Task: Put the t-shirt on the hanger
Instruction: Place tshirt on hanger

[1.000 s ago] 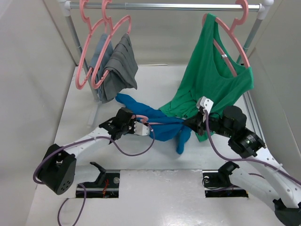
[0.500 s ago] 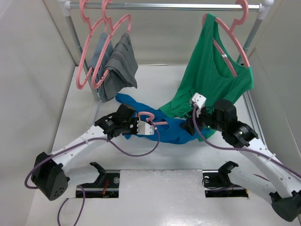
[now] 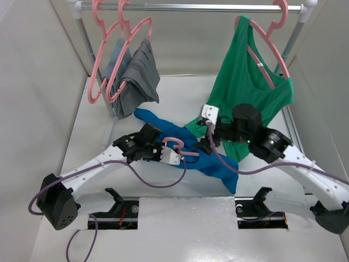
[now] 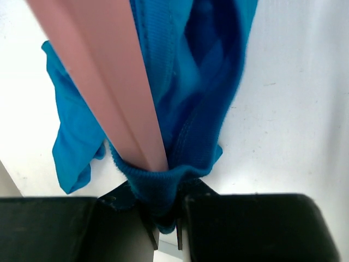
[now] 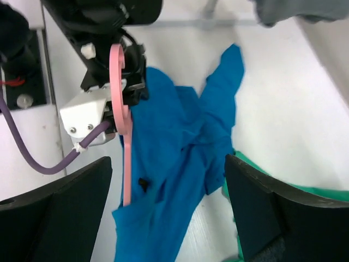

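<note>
The left claw (image 4: 168, 234) has its jaws pressed almost together, pinching a thick fold of the blue t-shirt (image 4: 203, 82). The straight arm of the pink hanger (image 4: 106, 82) runs down into that same fold and ends right at the jaws; whether they also bite the plastic under the cloth cannot be told. In the overhead view this left claw (image 3: 163, 151) sits low over the middle of the white table (image 3: 92, 125), with the hanger (image 3: 174, 143) hook curling up just beside it. The t-shirt (image 3: 218, 164) lies crumpled on the table in a slanted band, from near the grey garments (image 3: 135, 76) down towards the near edge. The right claw (image 3: 205, 143) hangs just beside the shirt's middle, in front of the green top (image 3: 245, 82), which hangs from the rail (image 3: 191, 7). Its own camera shows the right claw (image 5: 166, 164) spread wide with nothing between its fingers (image 5: 60, 207); below lie the t-shirt (image 5: 182, 136) and the hanger (image 5: 116, 82), whose arm disappears into the blue cloth.
</note>
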Controlling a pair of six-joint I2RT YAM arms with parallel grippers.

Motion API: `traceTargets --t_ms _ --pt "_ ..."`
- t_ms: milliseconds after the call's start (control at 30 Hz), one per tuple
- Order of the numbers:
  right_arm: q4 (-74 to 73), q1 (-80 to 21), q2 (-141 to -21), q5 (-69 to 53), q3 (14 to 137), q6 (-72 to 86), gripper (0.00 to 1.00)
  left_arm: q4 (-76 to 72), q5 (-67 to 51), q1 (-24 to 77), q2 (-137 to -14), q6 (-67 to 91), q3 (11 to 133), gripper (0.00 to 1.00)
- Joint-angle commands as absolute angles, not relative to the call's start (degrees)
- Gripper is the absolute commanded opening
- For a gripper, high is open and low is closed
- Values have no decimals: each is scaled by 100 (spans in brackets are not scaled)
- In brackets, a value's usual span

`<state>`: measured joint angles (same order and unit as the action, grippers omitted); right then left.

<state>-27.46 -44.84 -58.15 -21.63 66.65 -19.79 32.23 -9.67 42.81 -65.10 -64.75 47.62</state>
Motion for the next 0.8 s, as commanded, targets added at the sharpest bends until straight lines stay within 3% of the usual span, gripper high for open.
traceTargets --t_ms 0,67,133,167,200,267,533,767 --pt "-2891 -4693 -6266 -2259 6899 -2224 88 3199 -1020 4315 -6530 -6627 5098 0" --pt "-2805 -4746 -6345 -2469 6899 -2224 88 3199 -967 4315 -6530 -6688 5098 0" --pt "-2699 -4746 -6477 -2680 6899 -2329 80 3199 -967 4315 -6530 -6688 5098 0" --pt "-2698 -4746 -6530 -2898 6899 -2390 73 3199 -967 4315 -6530 -6688 5150 0" --pt "-2750 -4746 -6661 -3013 6847 -2452 60 3199 -967 4315 -6530 -6688 5150 0" --pt "-2812 -4746 -6776 -3312 6794 -2566 54 3199 -967 4315 -6530 -6688 5150 0" --pt "-2812 -4799 -6987 -2909 6232 -2566 42 3199 -861 4315 -6478 -6636 5150 0" --pt "-2619 -4852 -7066 -2796 6003 -2189 39 3024 -756 4315 -6478 -6530 5036 0"
